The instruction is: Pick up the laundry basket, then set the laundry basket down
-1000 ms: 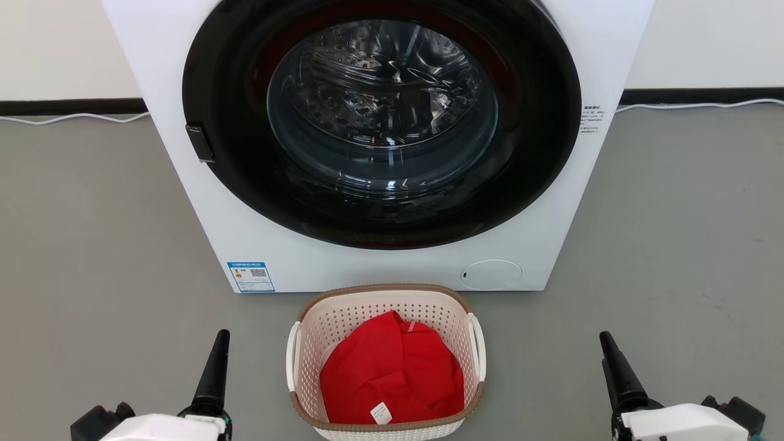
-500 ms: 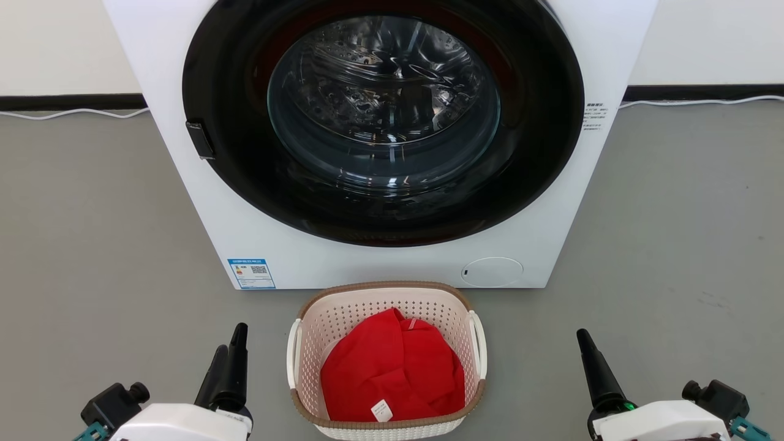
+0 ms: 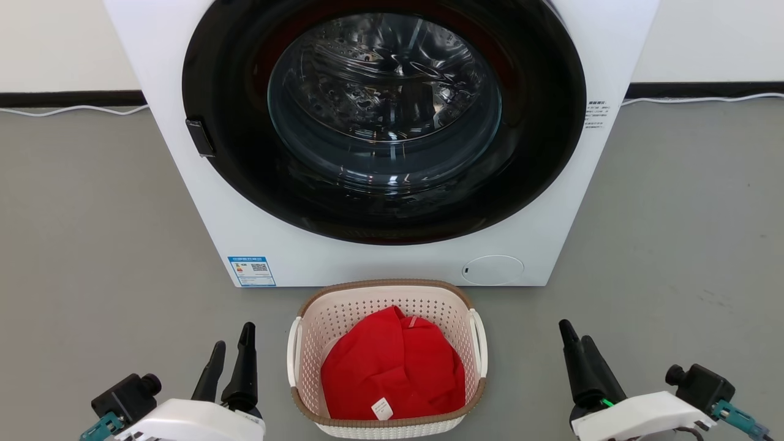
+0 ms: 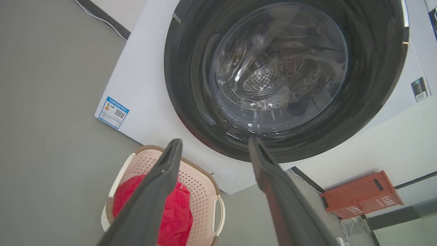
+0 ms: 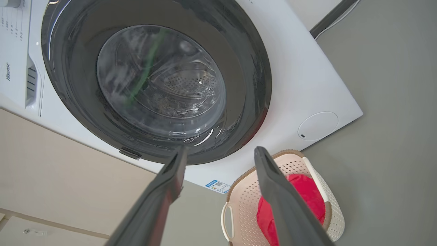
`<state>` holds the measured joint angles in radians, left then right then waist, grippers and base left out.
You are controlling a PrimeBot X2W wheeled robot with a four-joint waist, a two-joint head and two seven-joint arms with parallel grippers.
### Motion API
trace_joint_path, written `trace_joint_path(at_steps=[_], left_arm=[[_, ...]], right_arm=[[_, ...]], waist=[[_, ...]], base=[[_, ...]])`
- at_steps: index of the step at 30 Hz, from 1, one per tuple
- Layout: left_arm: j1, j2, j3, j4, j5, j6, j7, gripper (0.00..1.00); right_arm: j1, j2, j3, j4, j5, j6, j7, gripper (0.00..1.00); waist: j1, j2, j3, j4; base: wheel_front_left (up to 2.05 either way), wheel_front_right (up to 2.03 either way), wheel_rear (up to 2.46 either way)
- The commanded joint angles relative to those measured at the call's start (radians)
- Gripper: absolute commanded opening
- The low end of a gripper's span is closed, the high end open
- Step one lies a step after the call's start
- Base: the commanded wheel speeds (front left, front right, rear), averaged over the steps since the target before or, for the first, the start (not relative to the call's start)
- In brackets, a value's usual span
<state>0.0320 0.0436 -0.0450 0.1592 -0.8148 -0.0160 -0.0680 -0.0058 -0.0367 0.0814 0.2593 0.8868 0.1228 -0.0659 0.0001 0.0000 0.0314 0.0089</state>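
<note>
Currently the cream-white perforated plastic laundry basket [image 3: 367,309], brown-rimmed, sits on the grey floor [image 3: 92,245] between left fingers [image 3: 244,361] and right fingers [image 3: 582,373], both pairs spread wide and empty.

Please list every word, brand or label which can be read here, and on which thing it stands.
"Hisense": sideways on the white front of the washing machine, beside the door.
Blue sticker, low on that front: QR code and print, too small.
Grey print by the door: too small.
Red box: dark letters, blurred.
White tag on the red cloth: unreadable.
</note>
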Motion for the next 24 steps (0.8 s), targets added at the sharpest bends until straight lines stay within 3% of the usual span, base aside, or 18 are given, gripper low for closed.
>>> trace_joint_path(at_steps=[1,24], left_arm=[[-0.02,0.014,0.008,-0.038,0.036,0.01,-0.015,1.0],[-0.005,0.024,-0.028,-0.073,0.313,0.059,-0.085,1.0]], right_arm=[[-0.047,-0.008,0.023,-0.038,-0.032,0.004,-0.018,1.0],[-0.059,-0.01,0.091,-0.065,-0.304,0.005,-0.088,1.0]], waist=[[0.0,0.0,0.0,0.0],[0.0,0.0,0.01,0.003]], base=[[0.0,0.0,0.0],[0.0,0.0,0.0]])
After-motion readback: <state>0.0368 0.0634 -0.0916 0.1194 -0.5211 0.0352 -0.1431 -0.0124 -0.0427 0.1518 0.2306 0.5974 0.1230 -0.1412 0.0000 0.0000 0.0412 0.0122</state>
